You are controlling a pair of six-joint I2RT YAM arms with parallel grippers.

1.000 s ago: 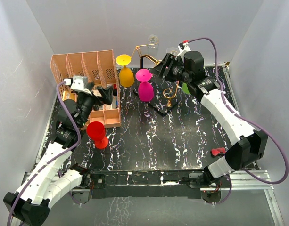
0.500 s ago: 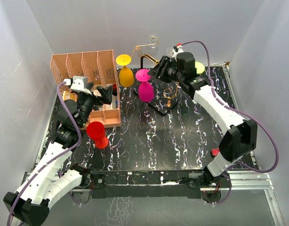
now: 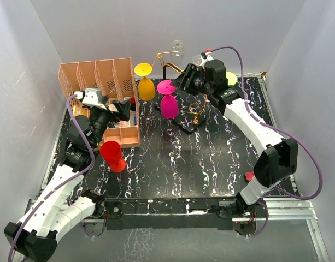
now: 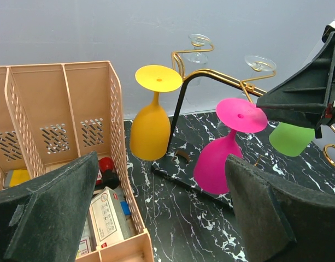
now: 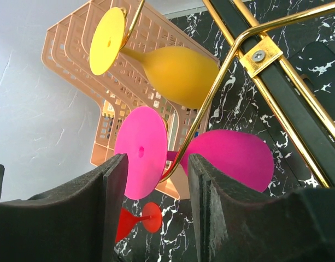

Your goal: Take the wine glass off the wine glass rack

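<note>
Marbled table (image 3: 172,164), rack (image 3: 184,125) behind right pincer (image 3: 179,82)

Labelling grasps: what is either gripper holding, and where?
Nothing. The left gripper is open; the right gripper is open, facing the foot of the pink plastic wine glass, not gripping it.

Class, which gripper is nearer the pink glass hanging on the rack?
Right. The right gripper is close beside the pink glass; the left gripper is back by the organiser.
</note>
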